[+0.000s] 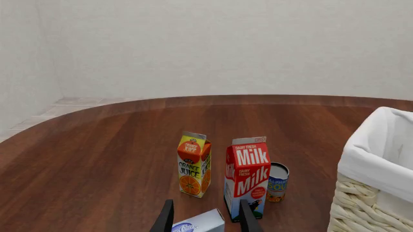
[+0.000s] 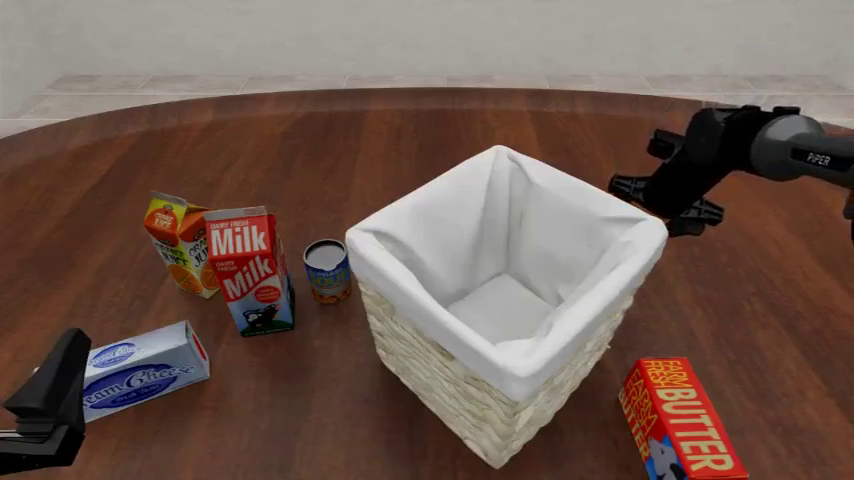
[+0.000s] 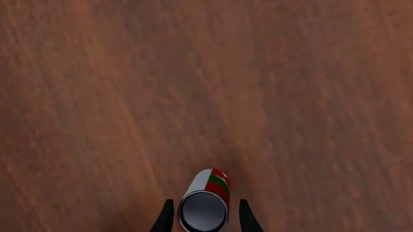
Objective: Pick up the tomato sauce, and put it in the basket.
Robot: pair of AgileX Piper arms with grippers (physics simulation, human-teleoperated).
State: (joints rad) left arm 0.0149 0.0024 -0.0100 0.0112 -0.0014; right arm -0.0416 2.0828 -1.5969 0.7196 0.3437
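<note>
The tomato sauce [image 3: 205, 200], a small can with a red label, green band and silvery top, stands upright on the wooden table. In the right wrist view my right gripper [image 3: 205, 218] points down over it, open, one finger on each side with a narrow gap to the can. In the front view that gripper [image 2: 674, 212] hangs just behind the basket's far right corner, and the can is hidden there. The basket [image 2: 441, 375], tall cream wicker with white cloth lining, stands mid-table. My left gripper [image 2: 56, 378] is open and empty at the near left, over a cream cheese box [image 1: 200, 223].
Left of the basket stand an orange juice carton [image 2: 180, 245], a milk carton [image 2: 250, 270] and a blue-and-orange can [image 2: 327, 270]. The cream cheese box [image 2: 140, 370] lies near the front left. A butter box [image 2: 681, 420] lies at the front right.
</note>
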